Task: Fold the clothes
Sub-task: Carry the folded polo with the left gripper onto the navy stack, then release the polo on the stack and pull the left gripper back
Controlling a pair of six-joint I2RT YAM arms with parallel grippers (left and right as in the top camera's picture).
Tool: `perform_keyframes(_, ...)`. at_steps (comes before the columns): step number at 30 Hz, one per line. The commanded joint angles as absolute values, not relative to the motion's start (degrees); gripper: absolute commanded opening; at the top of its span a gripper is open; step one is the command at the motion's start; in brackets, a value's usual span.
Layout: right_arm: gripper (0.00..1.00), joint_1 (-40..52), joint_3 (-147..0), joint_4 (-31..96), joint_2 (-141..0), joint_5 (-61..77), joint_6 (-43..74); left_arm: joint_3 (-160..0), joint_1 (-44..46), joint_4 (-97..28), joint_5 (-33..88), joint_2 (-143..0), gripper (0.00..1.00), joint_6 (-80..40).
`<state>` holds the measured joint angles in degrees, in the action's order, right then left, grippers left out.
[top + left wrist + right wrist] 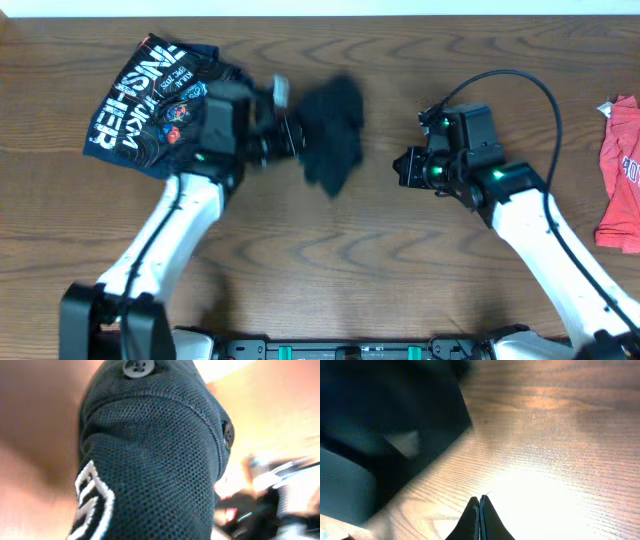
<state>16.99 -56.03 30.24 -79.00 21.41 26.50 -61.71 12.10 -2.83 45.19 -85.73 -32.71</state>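
Observation:
A black garment (332,130) hangs bunched and motion-blurred from my left gripper (292,135) over the table's upper middle. In the left wrist view its black mesh fabric (160,460) fills the middle of the frame, with buttons and a white stitched logo, and it hides the fingers. My right gripper (402,166) is to the right of the garment, apart from it. Its fingers (480,502) are shut and empty well above bare wood. A dark blurred mass (385,425) fills that view's upper left.
A navy printed garment (140,105) lies spread at the back left, under the left arm. A red garment (620,170) lies at the right edge. The table (330,270) is brown wood.

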Motion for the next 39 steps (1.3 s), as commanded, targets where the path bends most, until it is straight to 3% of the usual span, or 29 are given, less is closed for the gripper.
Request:
perform_keyframes(1,0.02,16.56,-56.05,30.74,-77.34,20.99,25.67,-70.32,7.62,-2.33,46.44,-84.18,0.06,-30.44)
perform_keyframes(14,0.01,16.56,-56.05,32.91,-77.36,21.04,25.69,-76.14,-22.70,-2.09,43.16,-97.62,0.06,-33.71)
perform_keyframes(24,0.01,16.56,-56.05,36.29,-77.36,21.37,26.28,-76.12,-31.48,-6.96,50.39,-120.11,0.08,-36.10)
perform_keyframes(26,0.01,16.56,-56.05,37.04,-77.36,21.19,26.09,-76.09,-32.40,-9.28,50.81,-121.36,0.17,-35.77)
perform_keyframes(27,0.01,16.56,-56.05,37.15,-77.36,21.19,26.06,-76.09,-32.80,-10.37,50.78,-121.40,0.27,-34.59)
perform_keyframes(28,0.01,16.56,-56.05,37.17,-77.36,21.21,26.06,-76.09,-33.08,-10.96,50.92,-121.12,0.59,-33.74)
perform_keyframes(29,0.01,16.56,-56.05,37.15,-77.36,21.19,26.04,-76.12,-33.43,-11.86,51.03,-120.44,0.71,-32.53)
perform_keyframes(35,0.01,16.56,-56.07,37.30,-77.21,21.17,21.19,-76.27,-35.14,-16.40,51.62,-111.94,0.98,-27.57)
perform_keyframes(39,0.02,16.56,-56.38,36.12,-76.03,21.19,15.64,-78.39,-35.03,-25.08,51.88,-100.25,0.98,-20.23)
